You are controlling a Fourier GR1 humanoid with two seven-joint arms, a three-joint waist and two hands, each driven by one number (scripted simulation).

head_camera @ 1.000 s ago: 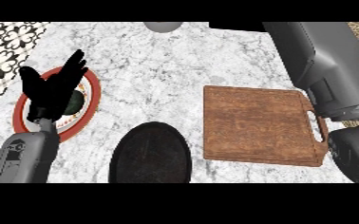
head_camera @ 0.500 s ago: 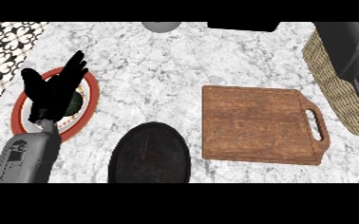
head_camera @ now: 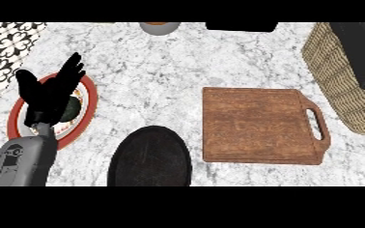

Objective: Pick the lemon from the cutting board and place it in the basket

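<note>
Bright, even, diffuse light over marble counter (head_camera: 178,72); no source direction discernible. Shadows faint: thin dark rim under cutting board (head_camera: 260,124) front edge. No glare or hotspots. Black plate (head_camera: 149,157) matte, detail lost in darkness. No edge distortion visible.

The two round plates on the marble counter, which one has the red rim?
The red-rimmed white plate at the counter's left, under the open left hand, with something dark lying on it. The other, the plain black plate at the lower edge, has no coloured rim.

My one view: head camera, steeply down on the table (head_camera: 164,77); left hand (head_camera: 50,94) enters lower left, cutting board (head_camera: 260,125) to its right.
</note>
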